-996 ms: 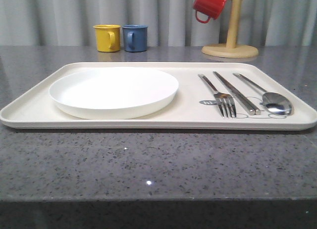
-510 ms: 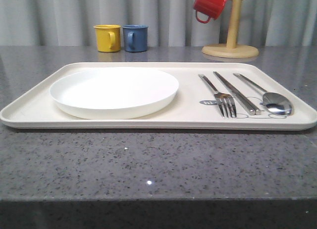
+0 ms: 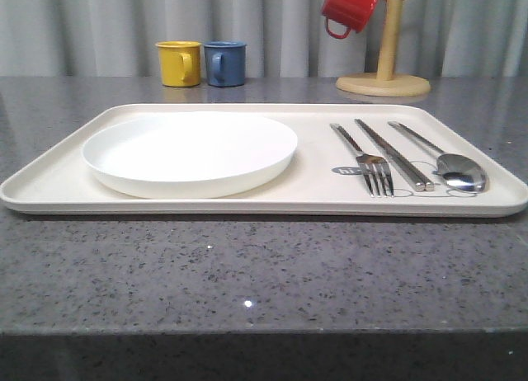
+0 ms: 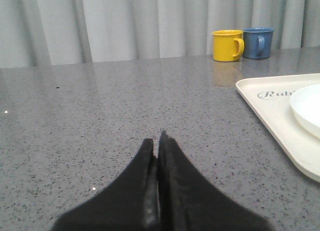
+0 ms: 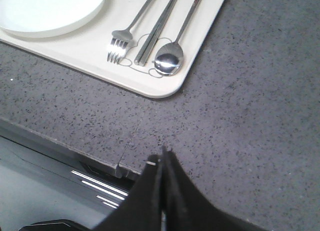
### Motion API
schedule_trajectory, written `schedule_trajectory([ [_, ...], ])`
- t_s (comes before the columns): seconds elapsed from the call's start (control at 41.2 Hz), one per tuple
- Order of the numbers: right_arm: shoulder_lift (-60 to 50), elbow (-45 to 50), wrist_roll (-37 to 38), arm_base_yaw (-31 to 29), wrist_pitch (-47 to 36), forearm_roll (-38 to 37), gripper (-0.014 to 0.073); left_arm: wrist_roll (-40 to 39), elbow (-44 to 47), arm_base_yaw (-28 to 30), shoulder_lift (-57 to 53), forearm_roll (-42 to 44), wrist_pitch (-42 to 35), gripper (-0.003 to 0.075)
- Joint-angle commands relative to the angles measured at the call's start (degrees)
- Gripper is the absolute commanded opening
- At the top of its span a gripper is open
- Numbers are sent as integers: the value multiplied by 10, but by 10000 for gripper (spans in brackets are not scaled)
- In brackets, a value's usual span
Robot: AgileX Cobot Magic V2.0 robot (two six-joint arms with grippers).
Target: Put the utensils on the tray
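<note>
Counted left to right across the grey speckled tabletop (image 3: 264,274): one cream rectangular tray (image 3: 49,187), lying flat and holding four items. One white round plate (image 3: 190,150) on the tray's left half. One fork (image 3: 365,160), one pair of flat metal chopsticks (image 3: 394,154) and one round-bowled spoon (image 3: 450,162) side by side on the right half, near one another, handles pointing away from the robot, tines and bowl toward the near rim. Fork tines just beside the small grey "hi" bubble (image 3: 345,171) printed on the tray.

Beyond the tray, three mugs: one yellow mug (image 3: 179,63) and one blue mug (image 3: 224,63) standing upright just beside each other on the tabletop, one red mug (image 3: 348,8) hanging tilted on a wooden mug tree (image 3: 384,72) at the back right. Pale curtain (image 3: 107,26) behind everything.

Left end effector (image 4: 157,143) clenched, both dark fingers pressed together, grasping nothing, above bare tabletop with the tray's corner and its script lettering (image 4: 272,94) off to one side. Right end effector (image 5: 162,158) likewise clenched and empty, over the tabletop near its front edge, well apart from the tray corner bearing the spoon.
</note>
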Motion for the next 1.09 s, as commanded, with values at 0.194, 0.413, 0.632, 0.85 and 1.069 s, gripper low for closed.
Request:
schedule_trajectory([
  [0.194,5,-13,-3,1,-40,-3,-122,-3,-2,-4,-13,-6,-47,-18],
  [0.413,5,-13,-3,1,-40,-3,-122,-3,-2,-4,-13,-6,-47,-18],
  [0.632,5,-13,-3,1,-40,-3,-122,-3,-2,-4,-13,-6,-47,-18],
  [0.85,5,-13,-3,1,-40,-3,-122,-3,-2,-4,-13,-6,-47,-18],
  [1.069,-6,-9,-3,-9,-39,-4,-122,-3,-2,-4,-13,-6,-47,-18],
])
